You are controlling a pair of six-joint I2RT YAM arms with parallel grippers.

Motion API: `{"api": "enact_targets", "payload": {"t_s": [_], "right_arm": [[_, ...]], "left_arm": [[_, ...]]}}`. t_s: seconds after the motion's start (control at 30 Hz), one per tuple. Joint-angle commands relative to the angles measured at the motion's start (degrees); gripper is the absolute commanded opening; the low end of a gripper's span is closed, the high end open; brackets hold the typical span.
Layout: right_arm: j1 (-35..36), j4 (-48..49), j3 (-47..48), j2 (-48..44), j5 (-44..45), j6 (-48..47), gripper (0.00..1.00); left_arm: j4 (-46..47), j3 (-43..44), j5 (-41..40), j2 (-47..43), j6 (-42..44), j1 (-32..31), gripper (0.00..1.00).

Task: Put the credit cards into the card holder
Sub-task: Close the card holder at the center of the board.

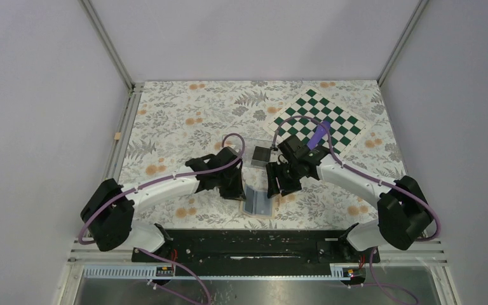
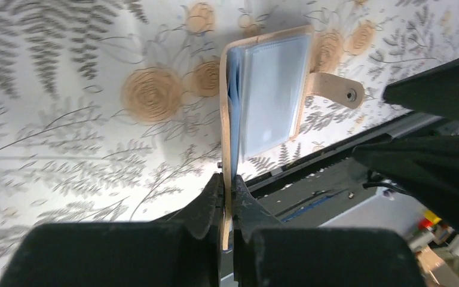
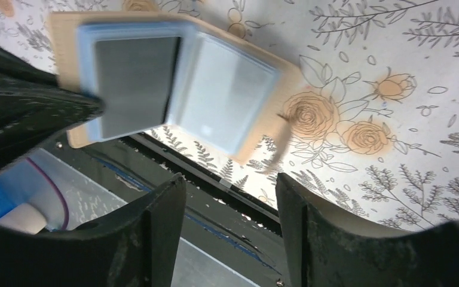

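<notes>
The tan card holder (image 1: 258, 202) lies open near the table's front edge, its blue-grey panels facing up. My left gripper (image 1: 235, 189) is shut on the edge of its left panel, seen edge-on in the left wrist view (image 2: 228, 200). There the holder (image 2: 272, 89) shows clear sleeves and a tan snap tab (image 2: 340, 91). In the right wrist view the holder (image 3: 227, 98) has a dark grey card (image 3: 134, 84) in its left panel. My right gripper (image 3: 230, 197) is open and empty, just right of the holder (image 1: 279, 183). Another dark card (image 1: 260, 154) sits in a clear box behind.
A green and white chessboard (image 1: 321, 121) lies at the back right on the floral tablecloth (image 1: 178, 114). The clear plastic box (image 1: 254, 145) stands just behind the two grippers. The black base rail (image 1: 254, 244) runs along the near edge.
</notes>
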Motion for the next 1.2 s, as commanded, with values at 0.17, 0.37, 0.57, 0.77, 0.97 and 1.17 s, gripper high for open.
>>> {"api": "enact_targets", "payload": {"t_s": [0.17, 0.37, 0.57, 0.77, 0.97, 1.17], "right_arm": [[2.08, -3.97, 4.42, 5.91, 4.02, -2.47, 0.65], [3.3, -2.92, 5.92, 11.38, 2.73, -3.0, 0.58], [3.31, -1.37, 5.85, 12.12, 0.01, -1.92, 0.44], [3.36, -0.84, 4.5, 11.65, -1.87, -1.61, 0.13], [3.32, 0.0, 3.68, 11.79, -3.41, -1.43, 0.0], [3.34, 0.07, 3.71, 11.32, -3.55, -1.07, 0.0]], "left_arm": [[-15.53, 7.15, -8.45, -0.81, 3.62, -0.77, 0.0], [-18.53, 10.11, -10.29, 1.76, 4.53, -1.95, 0.0], [-19.74, 11.27, -10.33, 3.17, 4.65, -2.68, 0.0], [-19.79, 13.78, -10.38, 5.98, 4.4, -4.25, 0.07], [-17.71, 16.81, -7.17, 9.78, 4.81, -6.32, 0.26], [-5.19, 12.27, 0.71, 8.39, 1.52, -6.51, 0.49]]}}
